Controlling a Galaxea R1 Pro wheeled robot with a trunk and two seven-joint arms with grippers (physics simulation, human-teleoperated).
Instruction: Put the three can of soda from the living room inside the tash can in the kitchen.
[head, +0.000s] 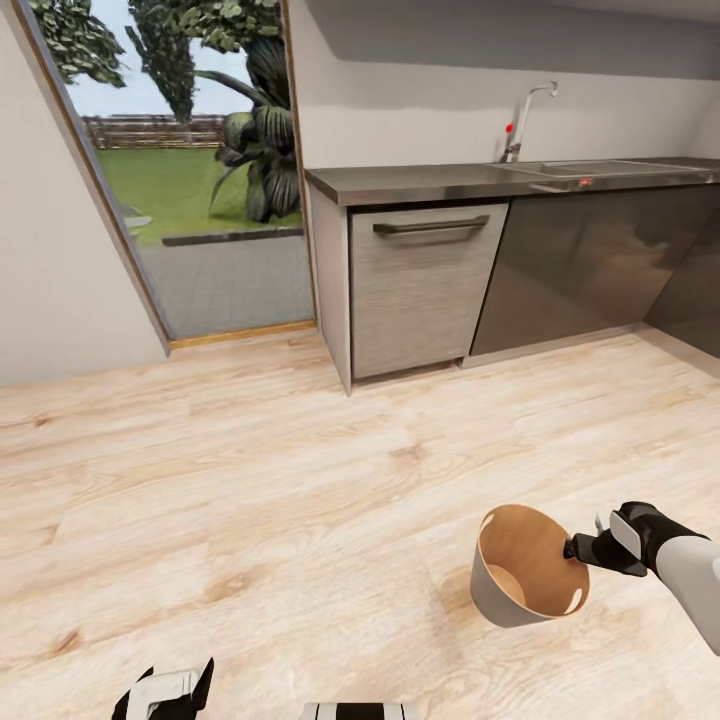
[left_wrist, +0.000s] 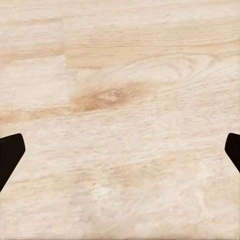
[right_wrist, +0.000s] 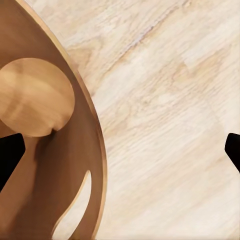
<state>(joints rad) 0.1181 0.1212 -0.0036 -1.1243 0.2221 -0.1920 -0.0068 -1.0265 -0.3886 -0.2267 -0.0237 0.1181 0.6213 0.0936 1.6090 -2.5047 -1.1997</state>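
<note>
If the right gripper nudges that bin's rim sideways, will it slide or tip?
Probably tip. The trash can tapers to a base narrower than its rim, so a push up at the rim gets leverage. It looks empty inside, thin-walled with a cutout, so likely light and easily shoved across the smooth wood floor. The right gripper sits at the rim.

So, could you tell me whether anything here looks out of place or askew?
No: the trash can is upright on the wood floor, not tilted. The right gripper is at its rim.

light wood floor (head: 250, 480), grey cabinets (head: 590, 265), sink (head: 590, 168)
</note>
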